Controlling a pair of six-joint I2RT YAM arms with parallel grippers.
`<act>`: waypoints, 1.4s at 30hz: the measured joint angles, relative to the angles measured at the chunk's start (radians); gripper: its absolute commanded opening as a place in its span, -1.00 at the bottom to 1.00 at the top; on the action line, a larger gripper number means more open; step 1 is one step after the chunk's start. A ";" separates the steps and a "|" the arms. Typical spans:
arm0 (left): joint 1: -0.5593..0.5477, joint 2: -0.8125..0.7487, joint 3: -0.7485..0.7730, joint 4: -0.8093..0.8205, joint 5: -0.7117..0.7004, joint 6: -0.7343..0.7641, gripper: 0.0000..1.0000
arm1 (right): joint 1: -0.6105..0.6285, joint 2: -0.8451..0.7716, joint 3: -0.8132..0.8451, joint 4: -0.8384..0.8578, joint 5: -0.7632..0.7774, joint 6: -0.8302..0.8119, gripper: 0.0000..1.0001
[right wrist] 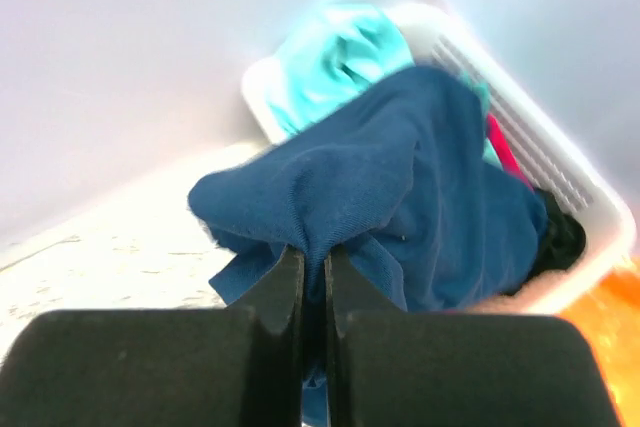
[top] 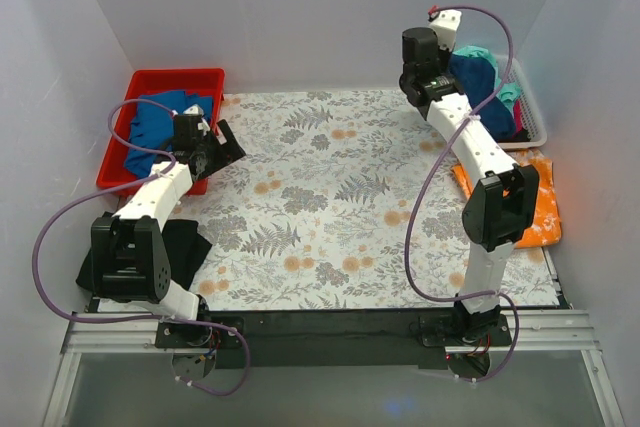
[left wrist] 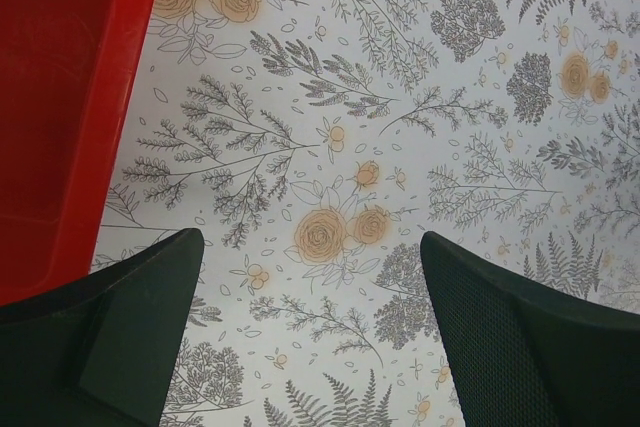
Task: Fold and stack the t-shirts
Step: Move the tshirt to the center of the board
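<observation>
Left arm (top: 160, 192) is bent at the elbow and reaches toward the far left; its pincer (left wrist: 312, 239) hangs with fingers spread wide. Right arm (top: 472, 142) stretches to the far right corner; its pincer (right wrist: 313, 259) is pinched closed on a fold of navy blue t-shirt (right wrist: 420, 177).

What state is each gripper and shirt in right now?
left gripper, open above the floral cloth.
right gripper, shut on the navy t-shirt.
navy t-shirt, bunched, pinched at one fold.
teal shirt, crumpled in the white basket.
blue shirt, crumpled in the red bin.
orange shirt, lying flat.
black shirt, rumpled at the near-left edge.
</observation>
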 measured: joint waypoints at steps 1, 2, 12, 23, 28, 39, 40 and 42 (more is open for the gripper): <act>0.000 -0.002 0.000 0.000 0.002 0.000 0.78 | 0.021 -0.004 0.013 0.011 0.002 -0.027 -0.97; 0.000 -0.003 -0.001 0.001 0.003 0.000 0.78 | 0.048 -0.006 0.032 0.025 0.002 -0.063 -0.97; 0.000 -0.016 -0.003 0.023 0.006 0.000 0.79 | 0.393 -0.023 0.195 0.181 -0.039 -0.488 -0.97; -0.001 -0.059 -0.005 0.018 -0.093 -0.036 0.79 | 0.757 -0.150 0.288 0.313 -0.057 -0.731 -0.97; -0.001 -0.092 -0.012 0.008 -0.171 -0.068 0.79 | 0.807 -0.239 0.228 0.417 -0.016 -0.792 -0.97; -0.001 -0.101 -0.061 -0.049 -0.238 -0.113 0.79 | 0.702 -0.522 -0.865 0.521 0.234 -0.536 -0.97; -0.001 -0.104 -0.071 -0.056 -0.238 -0.115 0.79 | 0.694 -0.520 -0.922 0.462 0.238 -0.483 -0.97; -0.001 -0.106 -0.086 -0.062 -0.229 -0.114 0.79 | 0.657 -0.515 -0.970 0.245 0.229 -0.322 -0.97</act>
